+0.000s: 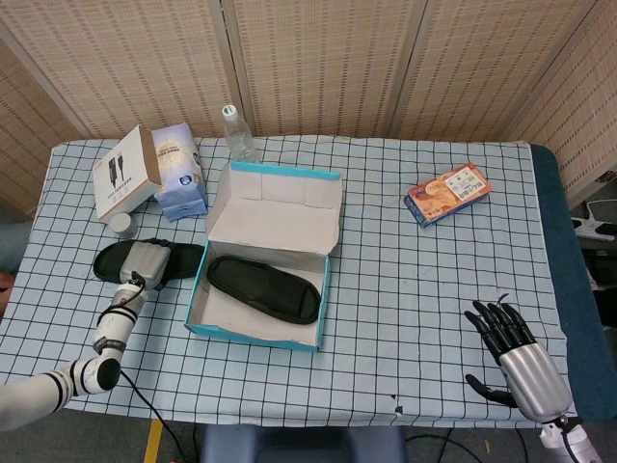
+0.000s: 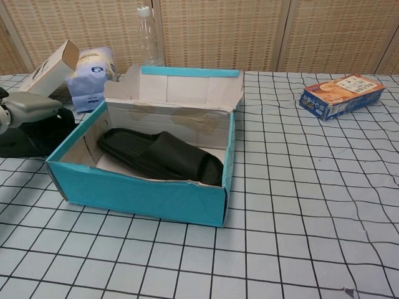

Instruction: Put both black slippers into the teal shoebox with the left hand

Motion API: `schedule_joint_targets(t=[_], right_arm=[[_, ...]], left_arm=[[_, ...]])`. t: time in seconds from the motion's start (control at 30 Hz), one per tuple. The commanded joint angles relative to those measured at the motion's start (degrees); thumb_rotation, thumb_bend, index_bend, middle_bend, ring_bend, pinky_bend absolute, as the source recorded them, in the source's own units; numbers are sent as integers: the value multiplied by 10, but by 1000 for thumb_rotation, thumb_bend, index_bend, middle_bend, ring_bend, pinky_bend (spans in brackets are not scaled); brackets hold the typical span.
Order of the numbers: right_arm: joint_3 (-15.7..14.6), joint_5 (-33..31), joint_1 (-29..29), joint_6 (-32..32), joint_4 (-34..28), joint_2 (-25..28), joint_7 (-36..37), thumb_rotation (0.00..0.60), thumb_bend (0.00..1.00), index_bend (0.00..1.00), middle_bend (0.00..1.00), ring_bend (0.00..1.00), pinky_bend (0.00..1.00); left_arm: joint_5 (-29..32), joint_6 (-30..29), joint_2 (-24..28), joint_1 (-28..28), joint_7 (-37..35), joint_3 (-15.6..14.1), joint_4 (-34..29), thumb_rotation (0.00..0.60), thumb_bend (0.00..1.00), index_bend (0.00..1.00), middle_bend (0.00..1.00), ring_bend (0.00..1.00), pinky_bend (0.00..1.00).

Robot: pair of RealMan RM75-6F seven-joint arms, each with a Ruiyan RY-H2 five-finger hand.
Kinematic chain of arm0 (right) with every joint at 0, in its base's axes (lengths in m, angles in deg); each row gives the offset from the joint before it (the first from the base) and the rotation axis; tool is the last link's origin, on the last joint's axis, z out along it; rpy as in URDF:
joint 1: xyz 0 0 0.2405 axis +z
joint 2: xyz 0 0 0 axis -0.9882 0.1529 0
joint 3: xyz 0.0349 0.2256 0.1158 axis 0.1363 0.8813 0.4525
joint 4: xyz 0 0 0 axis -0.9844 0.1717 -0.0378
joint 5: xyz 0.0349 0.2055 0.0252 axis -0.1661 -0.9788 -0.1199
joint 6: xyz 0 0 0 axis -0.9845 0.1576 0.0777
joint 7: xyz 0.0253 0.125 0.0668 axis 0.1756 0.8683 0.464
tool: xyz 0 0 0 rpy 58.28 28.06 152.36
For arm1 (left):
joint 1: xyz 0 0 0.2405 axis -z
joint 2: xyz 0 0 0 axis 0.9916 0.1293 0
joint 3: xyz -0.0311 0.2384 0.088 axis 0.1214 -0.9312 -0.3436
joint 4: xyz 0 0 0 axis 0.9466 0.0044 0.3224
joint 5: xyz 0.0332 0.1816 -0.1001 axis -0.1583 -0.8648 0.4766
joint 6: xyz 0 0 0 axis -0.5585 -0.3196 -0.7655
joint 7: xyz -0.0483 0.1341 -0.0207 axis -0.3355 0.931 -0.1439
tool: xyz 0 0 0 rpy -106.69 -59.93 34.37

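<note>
The teal shoebox (image 1: 321, 289) (image 2: 137, 193) stands open, left of the table's middle, with one black slipper (image 1: 263, 287) (image 2: 159, 156) lying flat inside. The second black slipper (image 1: 188, 261) (image 2: 43, 134) lies on the cloth just left of the box. My left hand (image 1: 147, 261) (image 2: 25, 108) lies on top of it, fingers curled down over its strap. The slipper's toe and heel stick out on either side of the hand. My right hand (image 1: 511, 362) hovers at the table's front right with fingers spread and nothing in it.
Behind the loose slipper stand a white carton (image 1: 125, 174) (image 2: 53, 65), a blue tissue pack (image 1: 178, 169) (image 2: 90, 78) and a plastic bottle (image 1: 234, 130) (image 2: 148, 37). A small grey cap (image 1: 120, 224) lies beside the slipper. An orange snack box (image 1: 448, 193) (image 2: 340, 95) lies at the back right.
</note>
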Motion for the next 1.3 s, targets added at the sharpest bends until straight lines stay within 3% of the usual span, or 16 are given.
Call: schedule_joint_targets(t=[0.03, 0.27, 0.37, 0.53, 0.87, 1.3], right_arm=[[0, 2, -1, 2, 0, 1, 0, 523, 153, 0, 0, 0, 0], [0, 2, -2, 3, 0, 2, 2, 524, 154, 0, 0, 0, 0], [-1, 3, -1, 2, 0, 1, 1, 524, 154, 0, 0, 0, 0], [-1, 3, -2, 1, 0, 0, -1, 524, 154, 0, 0, 0, 0], [-1, 0, 0, -8, -2, -3, -10, 523, 154, 0, 0, 0, 0], [2, -10, 3, -21, -5, -7, -20, 524, 154, 0, 0, 0, 0]], left_arm=[[9, 5, 1, 0, 11, -3, 1, 600, 348, 293, 256, 245, 504], [16, -3, 1, -2, 21, -1, 1, 600, 460, 437, 491, 460, 738], [-8, -31, -6, -10, 12, 1, 12, 600, 557, 565, 660, 617, 850], [-34, -67, -4, -24, 2, 8, 13, 600, 670, 693, 790, 736, 951], [-107, -107, 18, -46, -29, 9, 12, 600, 721, 789, 870, 798, 999], [-264, -174, 40, -67, -137, 4, 41, 600, 735, 819, 903, 825, 1000]])
